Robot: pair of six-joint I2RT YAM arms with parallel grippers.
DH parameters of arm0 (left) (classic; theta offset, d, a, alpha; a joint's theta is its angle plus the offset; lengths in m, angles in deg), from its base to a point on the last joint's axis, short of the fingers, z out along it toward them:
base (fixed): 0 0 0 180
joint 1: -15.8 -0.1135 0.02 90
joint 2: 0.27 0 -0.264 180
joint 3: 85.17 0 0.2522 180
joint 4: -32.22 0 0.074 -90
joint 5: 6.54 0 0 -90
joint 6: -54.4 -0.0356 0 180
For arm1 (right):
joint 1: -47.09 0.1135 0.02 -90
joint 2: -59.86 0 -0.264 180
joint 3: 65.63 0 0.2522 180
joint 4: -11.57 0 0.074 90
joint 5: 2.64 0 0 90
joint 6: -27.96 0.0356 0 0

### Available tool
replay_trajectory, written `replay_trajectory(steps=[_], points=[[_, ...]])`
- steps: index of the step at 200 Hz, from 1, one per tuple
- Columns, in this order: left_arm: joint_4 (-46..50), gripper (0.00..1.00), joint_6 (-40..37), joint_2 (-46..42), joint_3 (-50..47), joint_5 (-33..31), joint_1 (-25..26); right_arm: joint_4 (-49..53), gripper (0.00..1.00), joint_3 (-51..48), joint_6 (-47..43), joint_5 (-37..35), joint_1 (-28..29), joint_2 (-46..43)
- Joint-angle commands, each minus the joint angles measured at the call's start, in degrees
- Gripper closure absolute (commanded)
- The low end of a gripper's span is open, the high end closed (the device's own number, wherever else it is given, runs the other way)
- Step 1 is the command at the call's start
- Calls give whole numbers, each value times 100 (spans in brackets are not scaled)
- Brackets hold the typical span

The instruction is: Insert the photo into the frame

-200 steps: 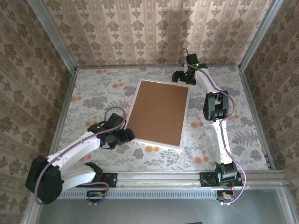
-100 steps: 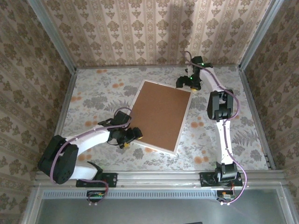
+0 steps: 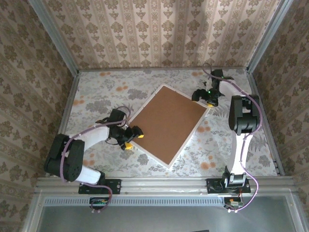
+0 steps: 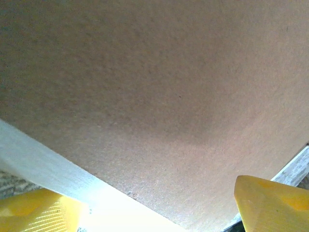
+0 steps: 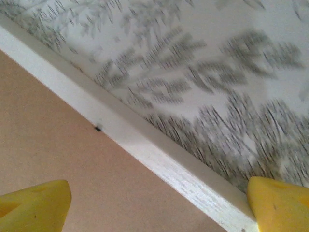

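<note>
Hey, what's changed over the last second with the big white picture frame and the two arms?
The large white picture frame, brown backing board facing up, has swung clockwise in the overhead view and now lies diagonally. The right gripper moved right and nearer with the far corner. The left gripper stayed by the near-left corner. Both grippers are open astride the edge, and no grasp or release shows. The frame is still flat on the floral table.
</note>
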Motion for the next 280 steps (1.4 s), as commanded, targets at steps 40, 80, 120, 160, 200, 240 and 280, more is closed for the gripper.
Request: replay_trajectory(steps=[40, 80, 120, 160, 200, 240, 280], points=[[-1031, 16, -1319, 1028, 1184, -637, -746, -1113, 7, -2459, 1247, 502, 119, -1773], [-560, 16, -1886, 1542, 2112, -1064, -1023, -1442, 9, -3522, 1727, 315, 154, -2647], [-247, 16, -2187, 2014, 2776, -1371, -1226, -1312, 7, -3866, 1743, -64, 155, -3077], [281, 16, -2430, 1435, 2714, -2355, -1230, -1187, 3, -3283, 1232, -843, 110, -3158], [906, 23, -2071, 301, 1972, -2026, -464, -1455, 5, -2498, 1031, -533, 163, -2258], [1060, 30, -1746, 44, 1505, -1552, -226, -1412, 5, -1914, 991, -95, 218, -1550], [881, 31, -1652, 132, 1462, -1367, -148, -1295, 6, -1551, 879, 79, 266, -1011]])
